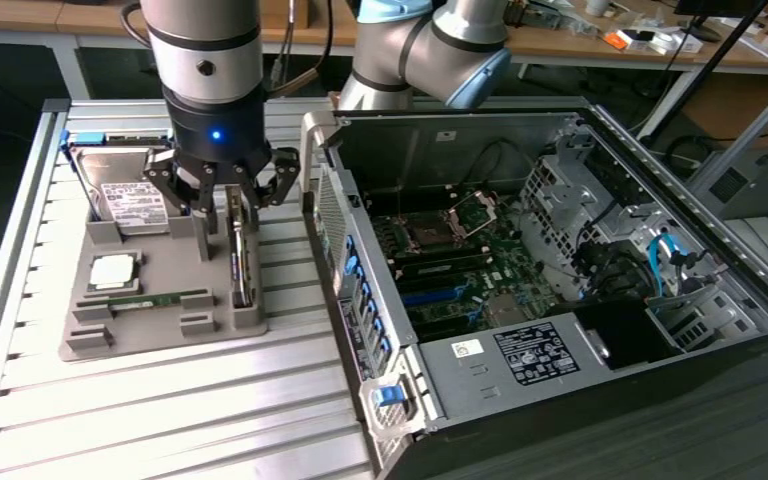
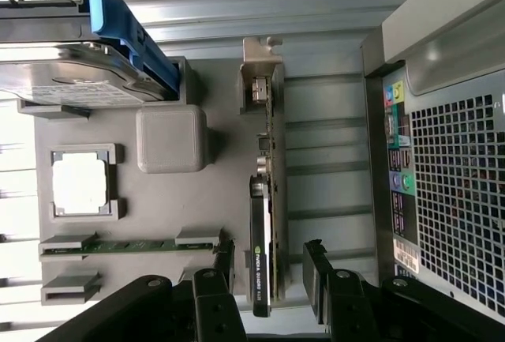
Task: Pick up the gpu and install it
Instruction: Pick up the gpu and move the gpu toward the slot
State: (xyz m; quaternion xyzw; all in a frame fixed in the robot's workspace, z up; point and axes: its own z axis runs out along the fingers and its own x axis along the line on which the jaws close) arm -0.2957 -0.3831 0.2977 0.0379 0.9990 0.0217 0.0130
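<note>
The end effector [image 1: 231,205] hangs low over a grey holder tray [image 1: 157,330] on the ribbed metal worktop [image 1: 157,410]. Its jaws stand wide and hold nothing. In the wrist view its two dark fingers [image 2: 225,263] straddle the gpu [image 2: 264,200], one on each side of the card, with a gap showing at both faces.

The gpu stands on its long edge in a slot along the side of the tray nearest the open computer case [image 1: 531,280], its silvery bracket [image 2: 260,65] at the end level with the hard drive [image 1: 124,195].

On the same tray the hard drive sits at one end, a square processor chip [image 1: 113,268] lies in its own recess, and a narrow green memory stick [image 1: 157,298] rests beside that.
</note>
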